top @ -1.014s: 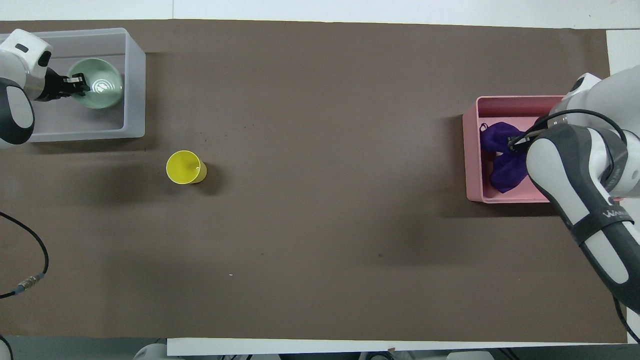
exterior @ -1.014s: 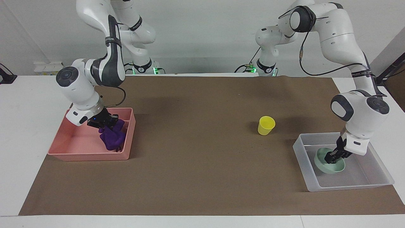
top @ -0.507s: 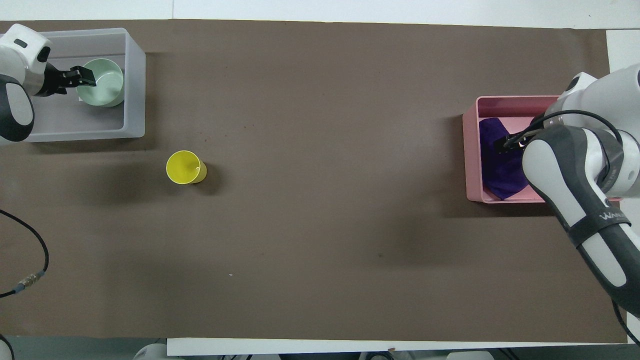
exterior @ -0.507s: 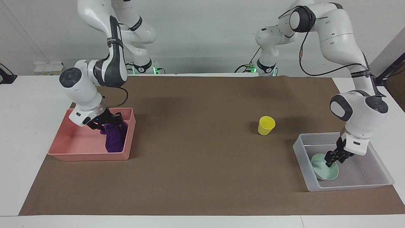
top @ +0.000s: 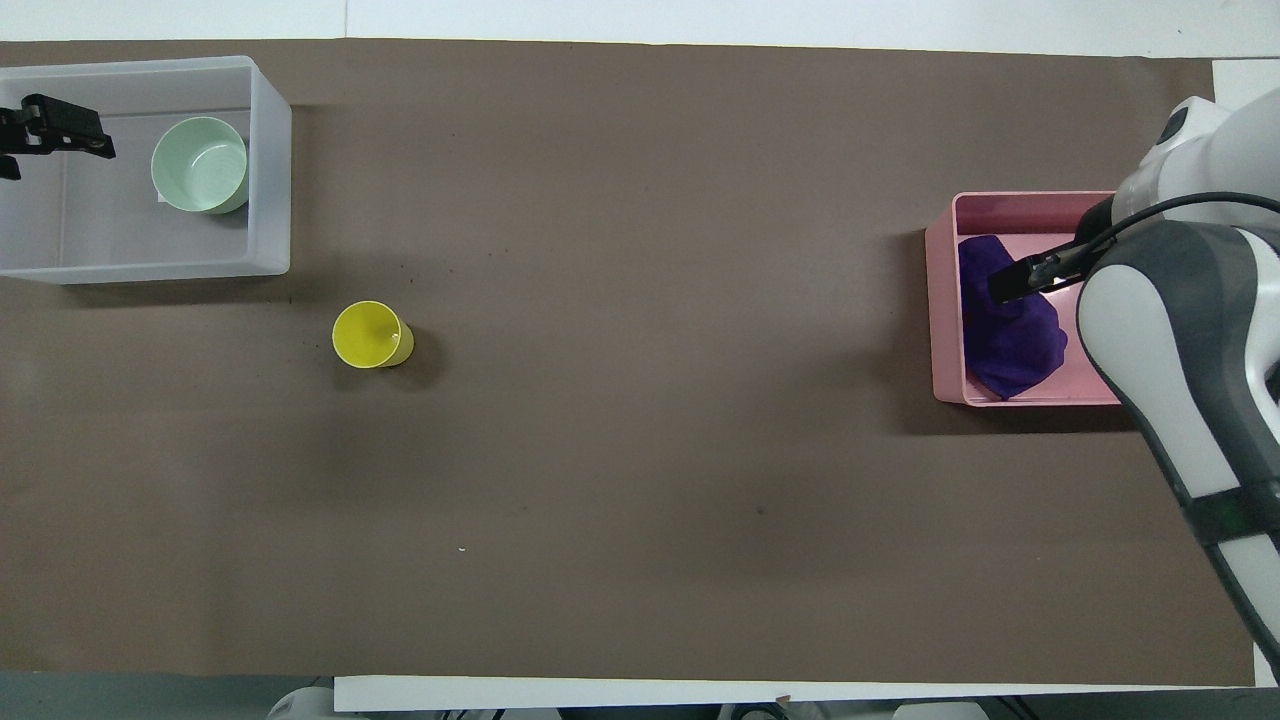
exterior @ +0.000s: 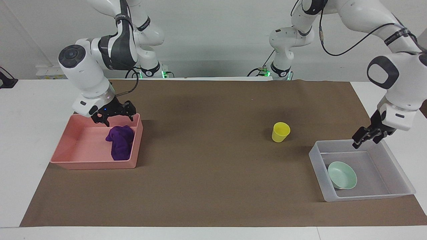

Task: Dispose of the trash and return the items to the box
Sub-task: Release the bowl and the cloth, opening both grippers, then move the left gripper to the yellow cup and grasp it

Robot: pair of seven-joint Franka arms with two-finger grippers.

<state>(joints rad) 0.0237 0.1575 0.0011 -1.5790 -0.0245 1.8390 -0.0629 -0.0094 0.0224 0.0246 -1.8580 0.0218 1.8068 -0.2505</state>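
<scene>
The purple cloth (exterior: 120, 141) lies crumpled in the pink bin (exterior: 70, 156), also seen from overhead (top: 1010, 330). My right gripper (exterior: 116, 119) is open and empty, raised just above the cloth (top: 1030, 275). The mint-green bowl (exterior: 342, 175) lies in the clear box (exterior: 367, 197), close to the box wall toward the cup (top: 200, 165). My left gripper (exterior: 366, 140) is open and empty, raised over the box. The yellow cup (exterior: 280, 132) stands upright on the brown mat, beside the box (top: 370, 335).
The clear box (top: 270, 200) sits at the left arm's end of the table and the pink bin (top: 940, 300) at the right arm's end. Brown mat (exterior: 206, 160) covers the table between them.
The right gripper let go of the cloth into the pink bin and rose. The left gripper let go of the bowl in the clear box and lifted up and away from it.
</scene>
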